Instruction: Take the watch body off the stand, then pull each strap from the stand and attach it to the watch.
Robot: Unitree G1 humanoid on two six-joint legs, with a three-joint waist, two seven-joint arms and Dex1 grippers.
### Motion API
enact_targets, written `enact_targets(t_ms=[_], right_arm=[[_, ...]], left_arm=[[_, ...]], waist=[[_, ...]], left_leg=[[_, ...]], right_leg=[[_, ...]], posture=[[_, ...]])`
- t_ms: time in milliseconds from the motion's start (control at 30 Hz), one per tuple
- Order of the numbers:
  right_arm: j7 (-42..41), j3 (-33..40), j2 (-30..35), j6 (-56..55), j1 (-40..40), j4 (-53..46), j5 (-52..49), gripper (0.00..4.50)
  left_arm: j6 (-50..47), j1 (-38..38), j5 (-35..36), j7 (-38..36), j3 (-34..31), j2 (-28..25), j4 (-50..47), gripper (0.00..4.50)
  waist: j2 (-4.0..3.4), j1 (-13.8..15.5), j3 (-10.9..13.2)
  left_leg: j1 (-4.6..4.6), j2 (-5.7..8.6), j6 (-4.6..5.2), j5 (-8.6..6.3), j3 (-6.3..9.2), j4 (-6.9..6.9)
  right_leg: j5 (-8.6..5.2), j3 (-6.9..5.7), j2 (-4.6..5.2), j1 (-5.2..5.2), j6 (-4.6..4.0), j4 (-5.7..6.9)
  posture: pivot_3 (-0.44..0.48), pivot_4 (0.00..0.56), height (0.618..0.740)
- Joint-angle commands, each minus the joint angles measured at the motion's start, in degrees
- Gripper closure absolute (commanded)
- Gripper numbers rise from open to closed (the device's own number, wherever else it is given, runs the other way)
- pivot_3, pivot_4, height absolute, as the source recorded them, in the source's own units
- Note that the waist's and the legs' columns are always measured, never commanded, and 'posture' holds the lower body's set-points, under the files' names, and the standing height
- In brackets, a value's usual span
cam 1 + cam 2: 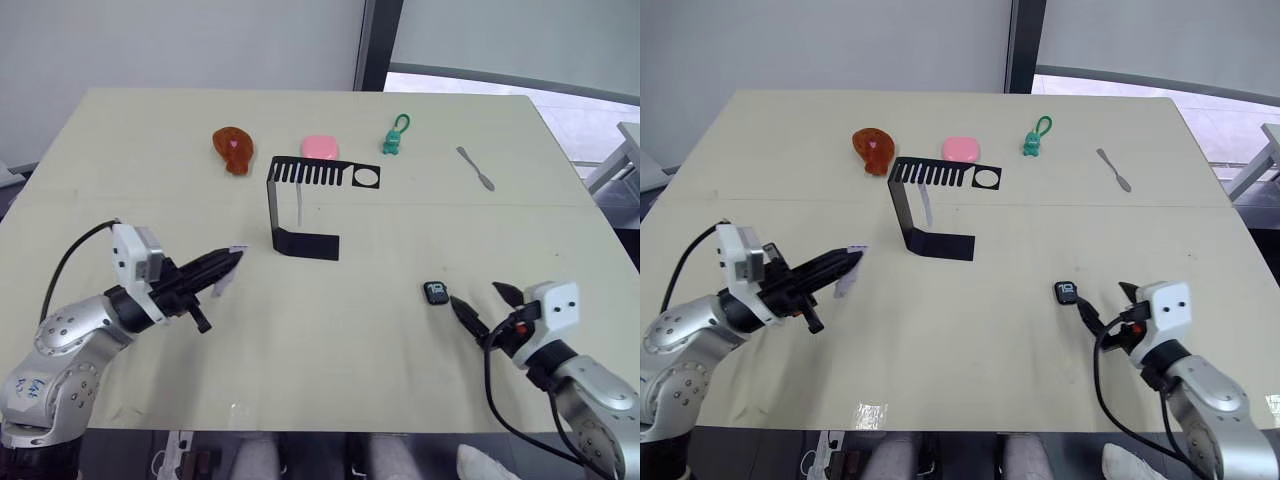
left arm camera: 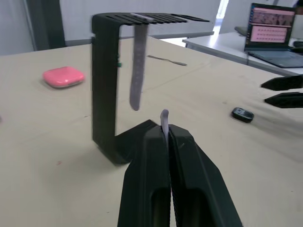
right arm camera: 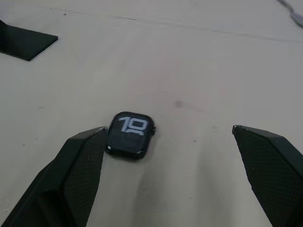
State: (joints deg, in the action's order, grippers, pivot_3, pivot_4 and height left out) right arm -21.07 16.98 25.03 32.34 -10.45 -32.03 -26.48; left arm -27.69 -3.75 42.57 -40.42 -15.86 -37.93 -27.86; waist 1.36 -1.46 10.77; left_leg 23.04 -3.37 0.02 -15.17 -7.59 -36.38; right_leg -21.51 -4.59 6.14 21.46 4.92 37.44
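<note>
- Left gripper [image 1: 232,258]: we note its fingers pinched together on one pale strap [image 2: 164,120], whose tip pokes out past the fingertips, above the table [image 1: 330,360] and left of the stand's base.
- Right gripper [image 3: 168,135]: fingers spread wide; we see its left fingertip [image 3: 90,142] right at the watch body's edge, whether touching we cannot tell.
- Watch body [image 1: 436,293]: flat on the table, screen up, pale digits showing, well apart from the stand.
- Stand [image 1: 290,205]: upright mid-table; we log a second strap [image 2: 137,66] hanging from its slotted top.
- Behind the stand: brown drumstick toy [image 1: 233,148], pink case [image 1: 320,148], green keychain figure [image 1: 394,138], metal spatula [image 1: 476,168].
</note>
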Motion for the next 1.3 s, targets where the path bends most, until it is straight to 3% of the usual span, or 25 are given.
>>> enact_targets(t_ms=[33, 300, 600, 1300], right_arm=[[5.09, -2.66, -1.96, 4.02, 0.85, -5.4, 0.04, 0.03], [11.09, -9.44, -3.54, 5.8, 4.09, -3.42, 8.54, 0.03], [13.1, -11.02, -5.38, 13.54, 7.42, -2.19, 10.15, 0.03], [10.56, -11.52, -4.68, 10.09, 8.24, 5.42, 11.77, 0.03]], left_arm=[[-1.79, -1.75, 2.91, -1.07, 2.28, 0.01, -3.95, 4.5], [-3.93, -4.16, 3.72, -2.66, 6.77, -0.05, -5.8, 4.5], [-4.13, -5.58, 3.03, -3.92, 9.69, -0.53, -6.66, 4.5], [-3.78, -3.28, 2.75, -5.86, 8.01, -2.96, -7.55, 4.5]], waist=[[0.0, -0.01, 0.0], [0.0, -0.18, 0.0], [0.0, -0.11, 0.0], [0.25, -0.18, -0.21]], left_leg=[[0.0, 0.0, 0.0, 0.01, 0.0, 0.0], [0.0, -0.07, -0.06, 0.04, -0.08, -0.03], [0.0, -0.15, -0.1, 0.06, -0.09, -0.04], [-0.09, -0.22, -0.1, 0.06, -0.18, -0.06]], right_leg=[[0.0, 0.02, 0.0, 0.0, 0.0, 0.01], [0.0, 0.26, -0.27, 0.06, -0.01, 0.02], [-0.01, 0.59, -0.48, 0.07, -0.02, 0.01], [-0.01, 0.91, -0.61, 0.07, -0.02, 0.03]], posture=[[0.0, 0.15, 0.74], [0.0, 0.15, 0.74], [0.0, 0.15, 0.74], [0.0, 0.15, 0.74]])
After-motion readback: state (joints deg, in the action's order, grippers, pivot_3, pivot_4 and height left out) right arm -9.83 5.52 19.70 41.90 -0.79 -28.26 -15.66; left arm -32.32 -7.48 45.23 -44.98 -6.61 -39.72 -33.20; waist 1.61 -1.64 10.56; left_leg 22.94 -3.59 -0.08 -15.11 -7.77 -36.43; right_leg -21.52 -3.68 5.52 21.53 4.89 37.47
